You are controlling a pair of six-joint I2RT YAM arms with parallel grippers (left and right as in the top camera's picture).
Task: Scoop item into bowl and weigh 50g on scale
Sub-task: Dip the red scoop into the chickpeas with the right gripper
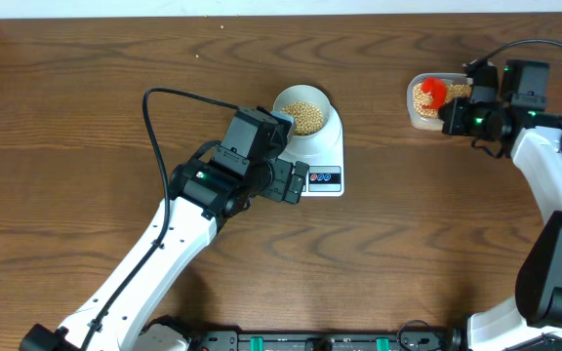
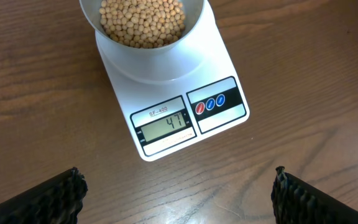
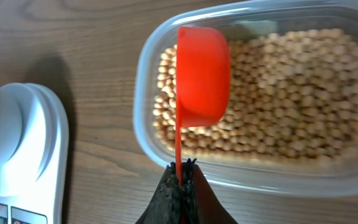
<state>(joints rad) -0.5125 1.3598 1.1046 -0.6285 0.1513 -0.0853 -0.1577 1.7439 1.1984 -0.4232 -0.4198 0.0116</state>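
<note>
The pale bowl (image 1: 307, 115) stands on the white scale (image 1: 324, 161) and holds tan beans (image 1: 306, 117). In the left wrist view the bowl (image 2: 143, 46) of beans (image 2: 142, 22) sits on the scale (image 2: 169, 106), whose display reads 47. My left gripper (image 2: 178, 194) is open and empty just in front of the scale. My right gripper (image 3: 182, 171) is shut on the handle of a red scoop (image 3: 202, 74), held on its side over the clear tub (image 3: 253, 93) of beans (image 3: 291, 93). The scoop (image 1: 432, 92) shows over the tub (image 1: 424, 101) at the far right.
The wooden table (image 1: 408, 224) runs all around. The left arm's black cable (image 1: 164, 117) loops over the table left of the scale. The scale's edge (image 3: 36, 155) shows at the left of the right wrist view.
</note>
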